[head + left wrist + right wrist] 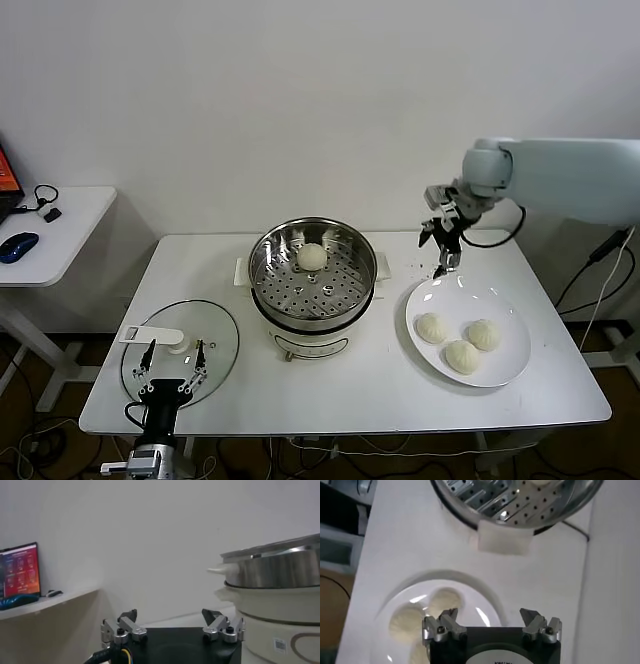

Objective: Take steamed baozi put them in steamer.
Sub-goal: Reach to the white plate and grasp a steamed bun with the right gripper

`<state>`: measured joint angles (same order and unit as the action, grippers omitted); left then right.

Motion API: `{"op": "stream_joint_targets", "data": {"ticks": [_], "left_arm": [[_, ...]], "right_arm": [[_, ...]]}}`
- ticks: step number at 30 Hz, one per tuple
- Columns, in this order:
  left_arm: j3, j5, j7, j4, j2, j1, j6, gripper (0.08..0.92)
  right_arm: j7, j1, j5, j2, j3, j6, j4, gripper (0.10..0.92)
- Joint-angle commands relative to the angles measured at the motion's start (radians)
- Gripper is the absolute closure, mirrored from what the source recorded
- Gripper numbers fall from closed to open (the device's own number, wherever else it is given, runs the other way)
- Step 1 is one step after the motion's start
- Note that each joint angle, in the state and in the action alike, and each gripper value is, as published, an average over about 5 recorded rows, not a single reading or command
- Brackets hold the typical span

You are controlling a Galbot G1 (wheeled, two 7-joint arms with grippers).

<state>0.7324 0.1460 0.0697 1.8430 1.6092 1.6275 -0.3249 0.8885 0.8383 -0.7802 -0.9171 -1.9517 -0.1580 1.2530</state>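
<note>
A white rectangular table [350, 395] stands against a plain white wall [300, 90], with cables trailing on the floor under it and a smaller white side table [70, 215] to the robot's left carrying a blue mouse [18, 246], a black cable and the corner of a lit laptop screen [20, 570]. At the middle of the main table sits the steamer [313, 275], a shiny steel pot on a white base, its perforated tray holding one steamed baozi [312, 257] toward the far side. Its flat glass lid [180, 350] with a white handle lies on the table to the left, near the front edge. To the right of the steamer rests a white round plate [505, 375] with three more baozi [459, 345] clustered on its near half. The right gripper [441, 250] hangs above the plate's far rim, jaws spread wide and holding nothing. The left gripper [172, 365] sits low at the table's front edge over the glass lid, its fingers apart and empty.
</note>
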Motion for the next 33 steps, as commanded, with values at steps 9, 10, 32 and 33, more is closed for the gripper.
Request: {"op": "stream_joint_targets", "data": {"ticks": [9, 10, 32, 33], "left_arm": [[0.005, 0.011, -0.003, -0.016, 0.049, 0.001, -0.009, 0.177], [0.006, 0.011, -0.003, -0.016, 0.049, 0.002, -0.009, 0.177], [0.014, 0.014, -0.003, -0.040, 0.047, -0.011, -0.011, 0.177], [0.014, 0.014, -0.003, -0.040, 0.047, -0.011, -0.011, 0.177]], "right_arm": [[-0.053, -0.218, 0.097, 0.109, 0.090, -0.078, 0.023, 0.203], [-0.048, -0.229, 0.109, 0.107, 0.096, -0.072, 0.014, 0.203], [-0.038, -0.407, 0.211, 0.041, 0.241, -0.013, -0.168, 0.203], [-0.040, -0.411, 0.212, 0.039, 0.248, -0.011, -0.174, 0.203]]}}
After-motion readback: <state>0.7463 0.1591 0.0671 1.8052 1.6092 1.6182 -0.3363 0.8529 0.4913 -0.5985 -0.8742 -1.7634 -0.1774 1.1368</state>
